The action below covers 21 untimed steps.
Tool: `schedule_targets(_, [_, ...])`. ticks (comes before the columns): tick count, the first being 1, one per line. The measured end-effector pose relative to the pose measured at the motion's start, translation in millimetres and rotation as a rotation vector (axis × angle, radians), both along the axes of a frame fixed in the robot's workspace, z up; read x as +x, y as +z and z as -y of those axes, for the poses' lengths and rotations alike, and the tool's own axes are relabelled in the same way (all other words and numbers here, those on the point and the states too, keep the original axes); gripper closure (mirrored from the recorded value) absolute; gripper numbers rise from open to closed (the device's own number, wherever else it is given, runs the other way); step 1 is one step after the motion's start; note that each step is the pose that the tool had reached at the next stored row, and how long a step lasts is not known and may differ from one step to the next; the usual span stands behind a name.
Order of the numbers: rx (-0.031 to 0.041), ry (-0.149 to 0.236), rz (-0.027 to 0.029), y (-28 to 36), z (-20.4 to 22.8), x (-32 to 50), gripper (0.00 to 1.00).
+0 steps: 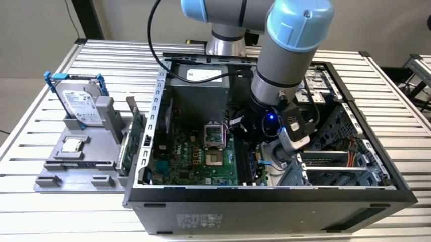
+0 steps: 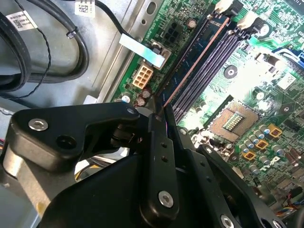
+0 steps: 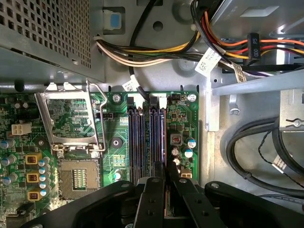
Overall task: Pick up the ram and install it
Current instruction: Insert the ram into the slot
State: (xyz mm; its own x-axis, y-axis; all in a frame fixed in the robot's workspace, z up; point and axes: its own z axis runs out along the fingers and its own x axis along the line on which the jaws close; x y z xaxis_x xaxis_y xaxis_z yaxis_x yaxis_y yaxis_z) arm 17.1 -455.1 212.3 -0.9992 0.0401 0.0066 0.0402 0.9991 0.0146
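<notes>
- Bluish-dark ram (image 2: 197, 59) is standing on edge over the slot nearest the board's edge, among the memory slots (image 3: 142, 137) of the motherboard (image 1: 195, 156), inside the open case (image 1: 269, 194) that is sitting on the slatted table (image 1: 40, 212).
- Black claw (image 2: 164, 116) is pinching the middle of the ram, its fingers (image 3: 153, 199) drawn narrow on either side of the thin board; in both wrist views the stick is running away from the fingertips.
- Long axis: the ram is lying parallel to the slots, pointing toward the white latches (image 2: 223, 5) at the far end and the socket (image 3: 71, 178) beside them. Its chip faces are upright, its lower edge toward the slot.
- Whether that lower edge is already seated or just hovering is hard to judge from these angles; it seems at least partly in.
- Risks, as I judge them: since the grip is around the middle only, pressing down could tilt the stick, so one end rides high and that latch does not close.
- A small sideways offset could jam the edge on the slot wall or bend the board.
- The capacitors (image 3: 183, 145) just beside the slot are sitting near the claw and could be struck.
</notes>
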Motion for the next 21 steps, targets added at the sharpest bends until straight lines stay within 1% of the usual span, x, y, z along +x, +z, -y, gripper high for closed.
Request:
schedule_targets(1, [-0.0002, 0.000, -0.0001, -0.2, 0.0, 0.0, 0.00])
schedule_targets(5, [-0.0017, 0.000, -0.0006, 0.6, 0.3, -0.1, 0.00])
schedule_targets(6, [-0.0008, 0.000, -0.0006, 2.5, 0.3, -0.1, 0.00])
schedule_targets(7, [0.0000, 0.000, -0.0006, 5.6, 0.3, -0.1, 0.00])
schedule_targets(8, [0.0002, 0.000, -0.0006, 10.0, 0.2, -0.1, 0.00])
schedule_targets(14, [0.0003, -0.001, -0.0013, 37.6, 0.3, -0.1, 0.00])
schedule_targets(17, [0.0003, 0.000, -0.0026, 50.8, 0.3, -0.1, 0.00])
schedule_targets(18, [0.0005, 0.000, -0.0032, 53.8, 0.4, -0.1, 0.00])
schedule_targets(19, [0.0010, 0.000, -0.0033, 55.1, 0.5, -0.1, 0.00])
schedule_targets(21, [0.0013, 0.000, -0.0033, 55.1, 0.5, -0.1, 0.00])
